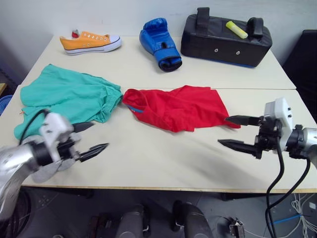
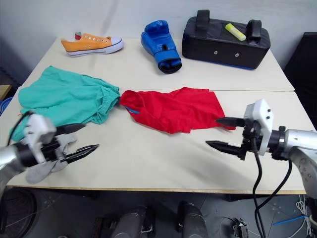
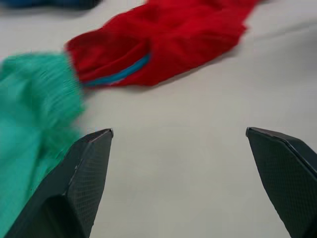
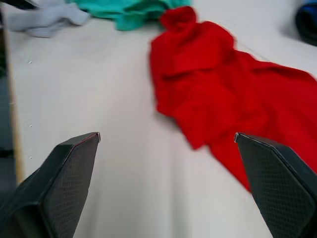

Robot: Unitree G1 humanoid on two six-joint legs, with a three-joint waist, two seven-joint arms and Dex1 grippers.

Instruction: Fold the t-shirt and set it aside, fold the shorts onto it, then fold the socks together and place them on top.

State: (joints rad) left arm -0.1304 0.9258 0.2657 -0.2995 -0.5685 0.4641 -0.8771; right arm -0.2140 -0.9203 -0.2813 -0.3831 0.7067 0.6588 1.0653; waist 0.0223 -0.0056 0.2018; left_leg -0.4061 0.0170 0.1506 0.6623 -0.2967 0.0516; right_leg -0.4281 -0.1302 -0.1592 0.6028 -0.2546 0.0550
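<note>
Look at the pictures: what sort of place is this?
Probably a robot lab or test room, not a home: plain tables pushed together, loose cables on the floor, and mismatched props such as a boxing glove and strike pad.

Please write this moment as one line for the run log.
stage: start, nothing folded | t-shirt: crumpled, mid-table | shorts: spread, touching t-shirt | left gripper: open, empty | right gripper: open, empty

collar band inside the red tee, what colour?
Blue, along the t-shirt collar opening; clearest in the left wrist view.
</note>
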